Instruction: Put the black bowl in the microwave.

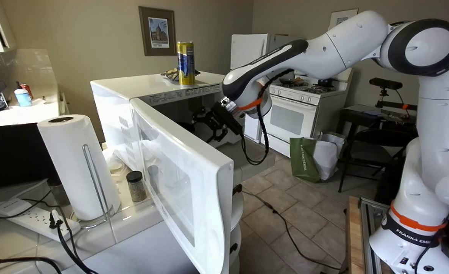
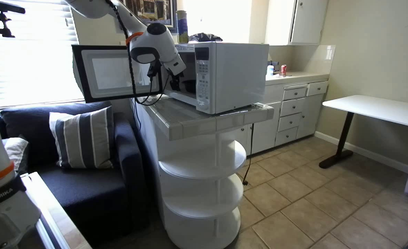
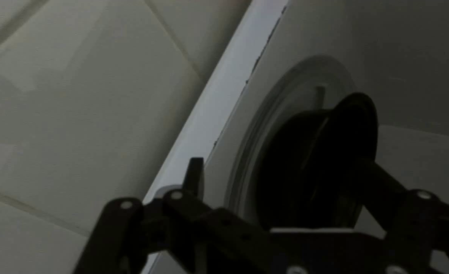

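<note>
Since my arm (image 1: 346,45) comes in from 2 o'clock in an exterior view, exit path is the main worry. Microwave (image 2: 240,76) has its door (image 2: 112,74) swung out to 9 o'clock in an exterior view; if I slew sideways too soon I clip it. Turntable (image 3: 300,91) probably rotates freely, so any side push would spin what it carries. Gripper (image 1: 201,129) sits in the cavity mouth, jaws spread, nothing held as far as I can see. Black bowl (image 3: 308,163) is inside the microwave, looks upright on the turntable; my read: placed, only retreat remains. Tall can (image 1: 186,64) on top, roughly 12 o'clock from the gripper, could topple if I lift early and bump the cavity's upper edge. Fingers (image 3: 196,177) flank the bowl at 9 and 3 o'clock in the wrist view; too dark to tell whether the 3 o'clock one touches the rim. If it hooks, backing out drags or tips the bowl.
</note>
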Motion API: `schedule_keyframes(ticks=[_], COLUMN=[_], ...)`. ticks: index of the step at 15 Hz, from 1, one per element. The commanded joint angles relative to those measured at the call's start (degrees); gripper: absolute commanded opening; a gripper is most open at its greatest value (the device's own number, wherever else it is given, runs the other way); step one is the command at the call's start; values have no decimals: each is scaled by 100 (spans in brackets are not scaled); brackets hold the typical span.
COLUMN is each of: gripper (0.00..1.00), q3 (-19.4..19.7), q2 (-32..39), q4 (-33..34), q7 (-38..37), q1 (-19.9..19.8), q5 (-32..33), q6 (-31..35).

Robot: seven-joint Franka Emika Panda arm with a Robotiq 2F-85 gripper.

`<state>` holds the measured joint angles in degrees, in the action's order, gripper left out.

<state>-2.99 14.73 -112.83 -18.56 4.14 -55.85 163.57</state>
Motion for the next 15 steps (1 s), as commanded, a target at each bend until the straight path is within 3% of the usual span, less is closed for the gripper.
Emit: schedule_keyframes(ticks=[1, 5, 7, 11, 15], gripper=[100, 100, 100, 100, 100], q3=[-98, -117, -13, 85, 37], q2=[-482, -892, -1032, -1336, -1765], q4=[-423, -667, -814, -1246, -1726], q7=[728, 1795, 1711, 1489, 755], q1=[-147, -250, -242, -196, -120], q5=[-64, -320, 73, 1234, 3118], q6=[-570, -1358, -1830, -2208, -2051])
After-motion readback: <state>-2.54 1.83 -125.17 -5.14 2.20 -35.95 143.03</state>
